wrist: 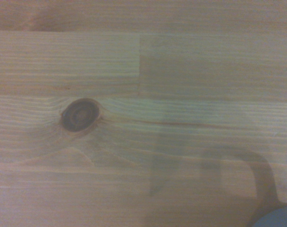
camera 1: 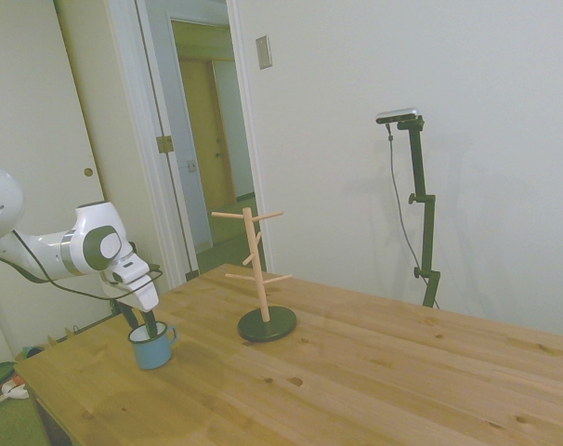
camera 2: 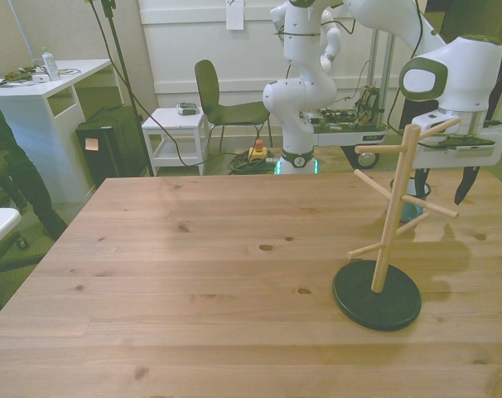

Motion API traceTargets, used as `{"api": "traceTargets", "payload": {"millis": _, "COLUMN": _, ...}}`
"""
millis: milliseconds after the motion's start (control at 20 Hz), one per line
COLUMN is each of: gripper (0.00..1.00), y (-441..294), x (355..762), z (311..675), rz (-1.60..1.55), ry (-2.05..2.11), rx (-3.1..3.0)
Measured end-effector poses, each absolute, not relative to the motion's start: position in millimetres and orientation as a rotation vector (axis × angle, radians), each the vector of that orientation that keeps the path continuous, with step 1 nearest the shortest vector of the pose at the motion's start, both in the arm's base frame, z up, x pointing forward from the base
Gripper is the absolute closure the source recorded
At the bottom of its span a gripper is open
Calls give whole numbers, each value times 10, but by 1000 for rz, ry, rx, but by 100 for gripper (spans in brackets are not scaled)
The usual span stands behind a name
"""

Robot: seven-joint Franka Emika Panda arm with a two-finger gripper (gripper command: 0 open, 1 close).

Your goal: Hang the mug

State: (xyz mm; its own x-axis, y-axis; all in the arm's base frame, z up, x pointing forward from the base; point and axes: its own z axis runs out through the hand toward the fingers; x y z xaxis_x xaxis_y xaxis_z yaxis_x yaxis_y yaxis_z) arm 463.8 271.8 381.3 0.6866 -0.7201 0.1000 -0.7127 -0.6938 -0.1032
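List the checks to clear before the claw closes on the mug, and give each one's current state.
1. Claw open: ok, spread wide in the front view.
2. Mug upright on the table: ok.
3. Claw straddling the mug's wall: cannot tell. The side view shows it at the rim, and the front view hides the mug.
4. Peg stand upright, pegs bare: ok.
5. Table between mug and peg stand free of things: ok.

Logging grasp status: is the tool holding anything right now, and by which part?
No, nothing. The tool reaches down at the mug rim in the side view, but it has not closed on it.
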Motion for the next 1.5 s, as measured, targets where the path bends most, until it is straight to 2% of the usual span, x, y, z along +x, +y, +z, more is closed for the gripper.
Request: {"api": "traceTargets", "payload": {"millis": 1500, "gripper": 100, "y": 2679, "x": 4681, "z": 3808, "rz": -219, "ry": 1205, "rx": -2839}}
